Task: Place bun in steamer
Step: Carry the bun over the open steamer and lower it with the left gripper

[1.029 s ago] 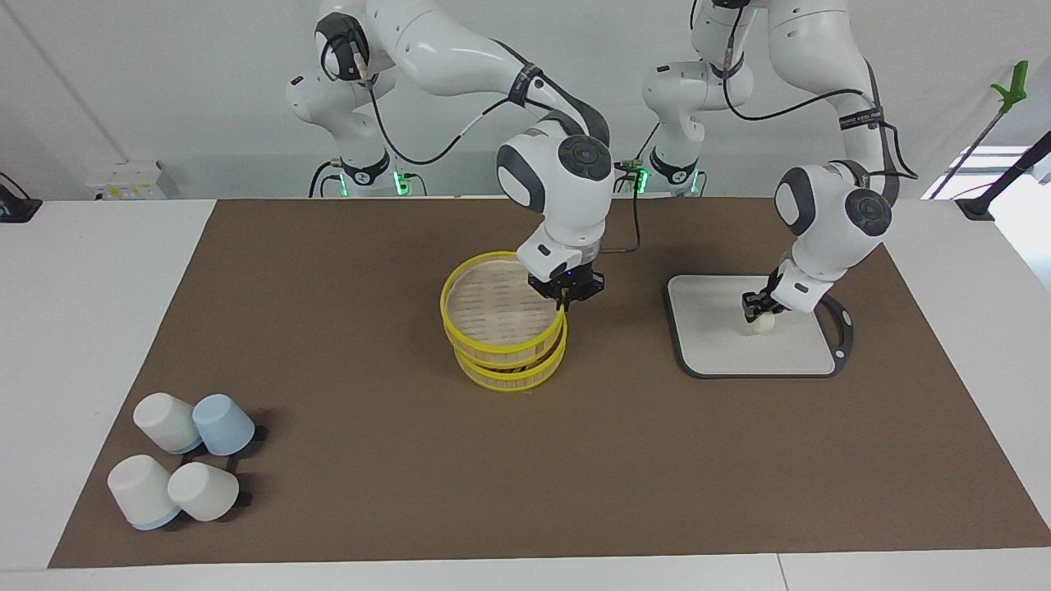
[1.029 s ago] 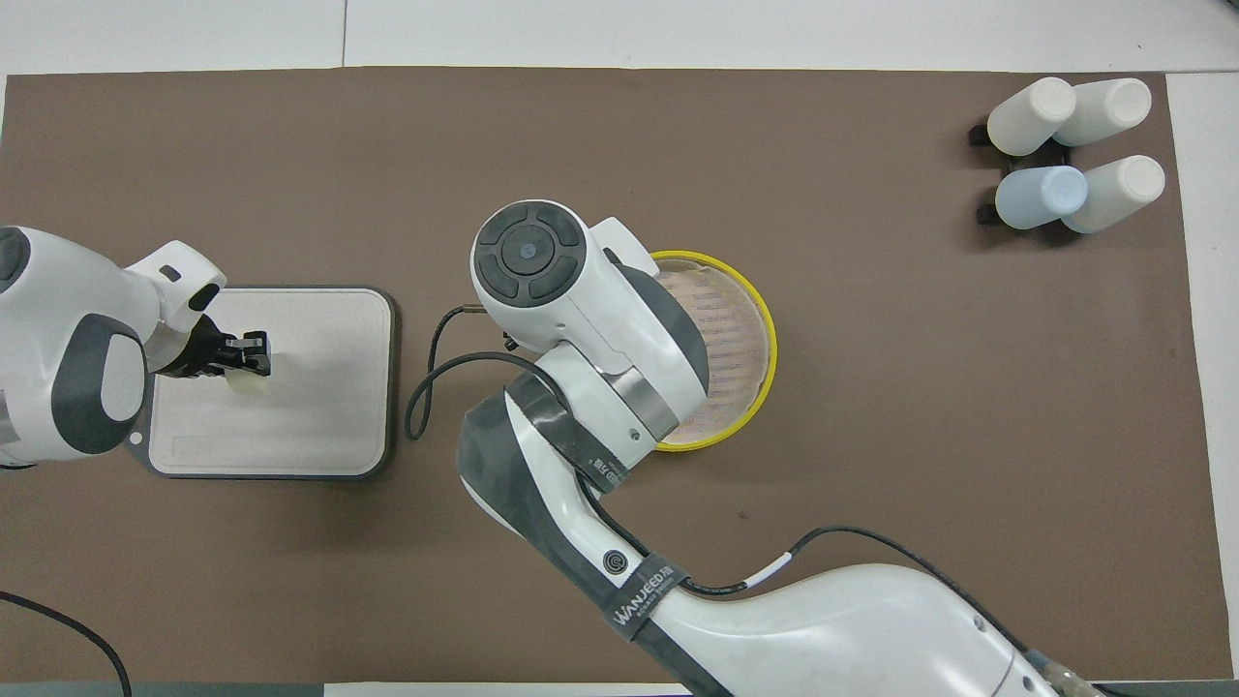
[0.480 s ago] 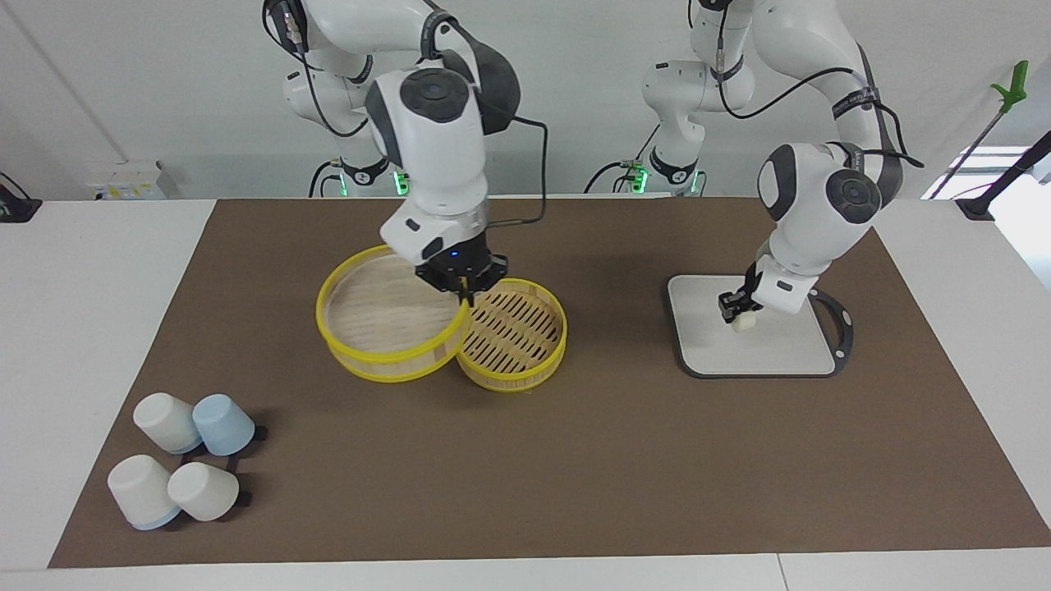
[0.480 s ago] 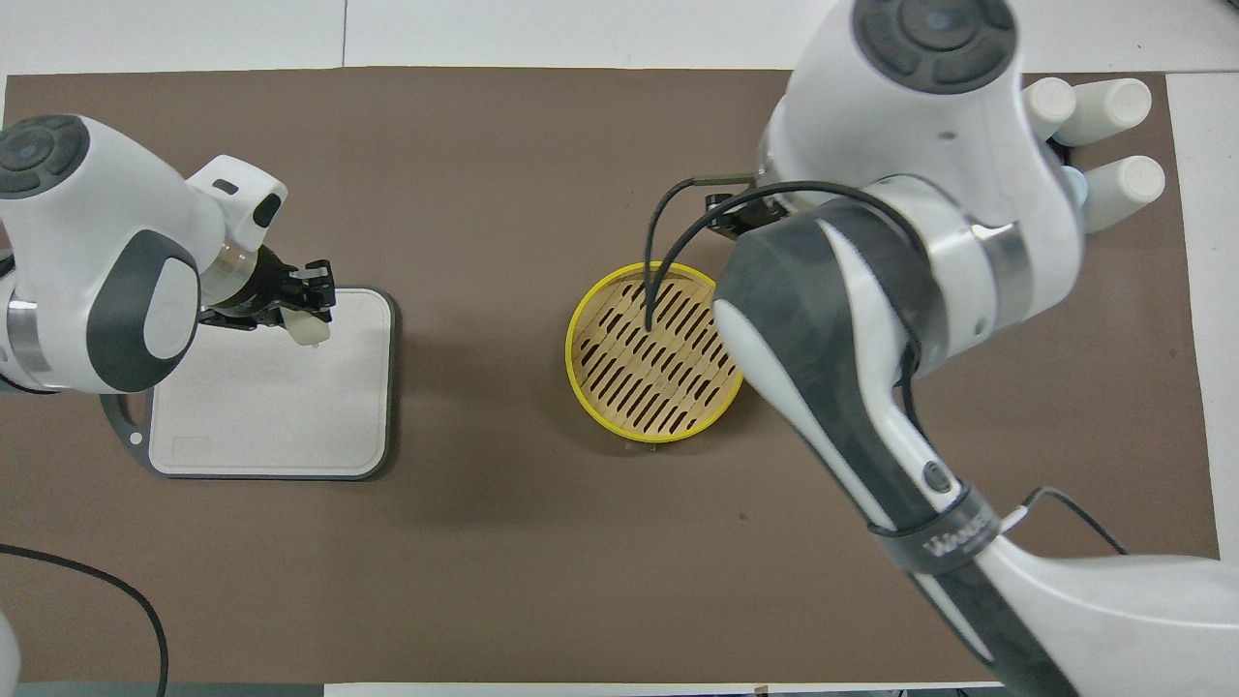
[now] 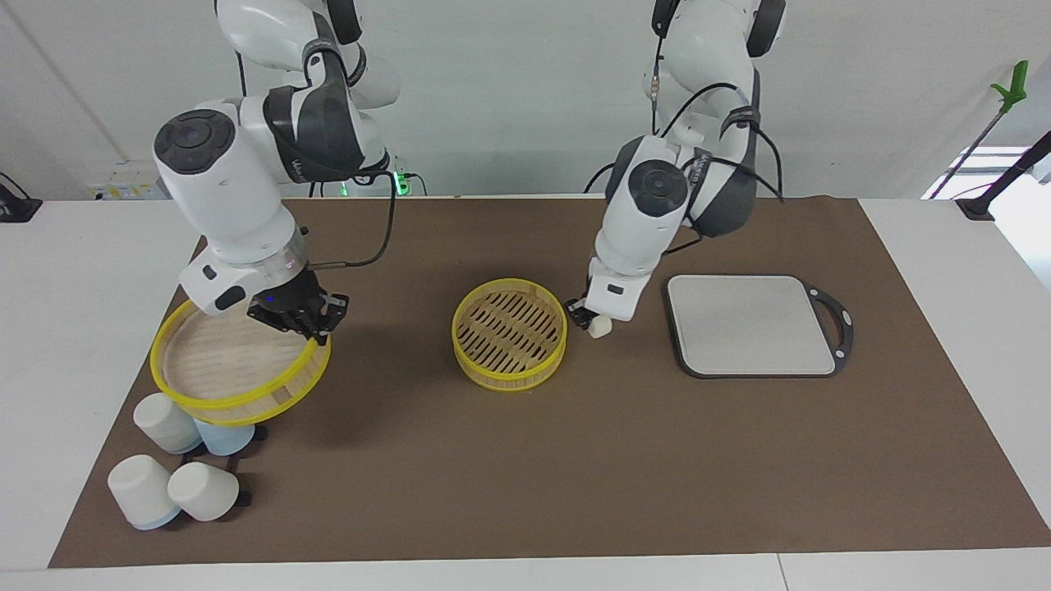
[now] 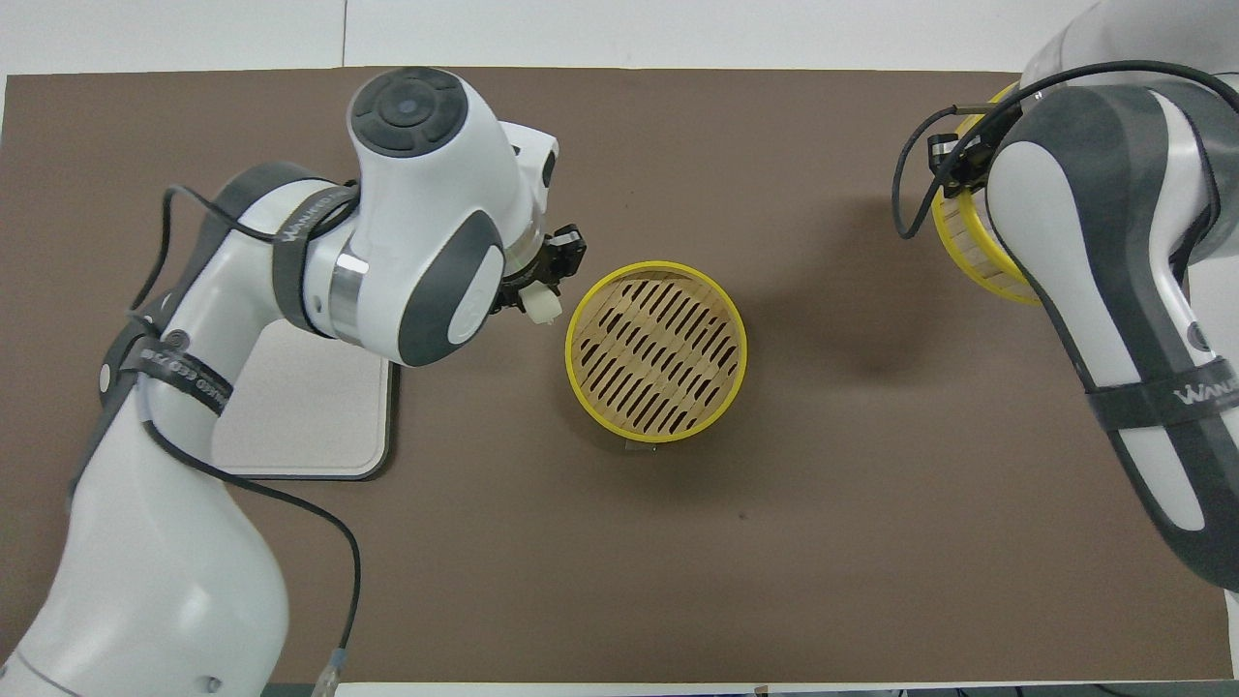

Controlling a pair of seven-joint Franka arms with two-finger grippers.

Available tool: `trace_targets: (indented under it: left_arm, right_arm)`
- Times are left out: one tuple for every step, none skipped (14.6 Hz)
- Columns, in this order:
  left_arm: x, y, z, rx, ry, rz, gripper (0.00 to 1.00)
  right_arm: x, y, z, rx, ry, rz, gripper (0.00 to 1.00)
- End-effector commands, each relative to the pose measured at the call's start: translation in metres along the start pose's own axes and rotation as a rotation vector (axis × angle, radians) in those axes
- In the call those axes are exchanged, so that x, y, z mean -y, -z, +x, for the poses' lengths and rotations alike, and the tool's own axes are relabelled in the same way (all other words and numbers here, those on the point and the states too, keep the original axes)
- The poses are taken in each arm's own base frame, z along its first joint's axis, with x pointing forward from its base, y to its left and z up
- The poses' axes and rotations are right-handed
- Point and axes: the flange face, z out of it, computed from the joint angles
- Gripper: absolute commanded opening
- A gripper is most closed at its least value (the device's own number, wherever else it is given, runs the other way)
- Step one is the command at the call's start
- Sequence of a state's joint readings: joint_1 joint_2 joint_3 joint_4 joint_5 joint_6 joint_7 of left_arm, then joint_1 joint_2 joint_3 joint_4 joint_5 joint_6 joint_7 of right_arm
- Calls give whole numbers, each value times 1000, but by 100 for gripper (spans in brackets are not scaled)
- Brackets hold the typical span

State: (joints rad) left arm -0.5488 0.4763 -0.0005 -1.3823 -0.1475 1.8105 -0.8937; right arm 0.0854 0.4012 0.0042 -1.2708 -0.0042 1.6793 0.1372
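The steamer (image 5: 509, 376) stands uncovered in the middle of the brown mat, its slatted floor bare; it also shows in the overhead view (image 6: 656, 263). My left gripper (image 5: 593, 318) is shut on the small cream-white bun (image 5: 600, 327) and holds it well above the mat, just outside the steamer's rim toward the left arm's end. In the overhead view this gripper (image 6: 548, 288) and the bun (image 6: 543, 306) lie beside the rim. My right gripper (image 5: 305, 324) is shut on the rim of the steamer lid (image 5: 230, 369) and holds it tilted over the cups.
The grey tray (image 5: 751, 324) lies bare toward the left arm's end, partly under the left arm in the overhead view (image 6: 319, 426). Several upturned cups (image 5: 164, 423) stand under the lid at the right arm's end. The lid's edge (image 6: 968, 247) shows by the right arm.
The left gripper lifted the bun off the tray and carried it to beside the steamer. The right gripper carried the lid off the steamer to over the cups.
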Motion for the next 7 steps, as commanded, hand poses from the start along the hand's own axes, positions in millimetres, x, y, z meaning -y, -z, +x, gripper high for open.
trace_targets:
  left_arm:
    - [-33,-15,-13,13,23,-61,38]
    - [-43,-33,-25,9,28,-61,38]
    - [-52,-44,-37,5,32,-60,38]
    - [-57,-63,-40,12,33,-41,39]
    - [-60,-68,-40,5,37,-52,39]
    - [-61,-78,-42,-6,72,-62,40]
    - [-65,-88,-54,-3,71,-51,41]
  right_arm:
    - [-12,-2,-4,0,61,0,0]
    - [-13,-4,-5,-3,69,1,0]
    - [-14,-7,-5,-9,70,2,0]
    - [-21,-7,-6,-8,60,1,0]
    - [-24,-10,-7,0,57,1,0]
    - [-24,-11,-8,3,57,0,0]
    - [-24,-11,-8,1,57,1,0]
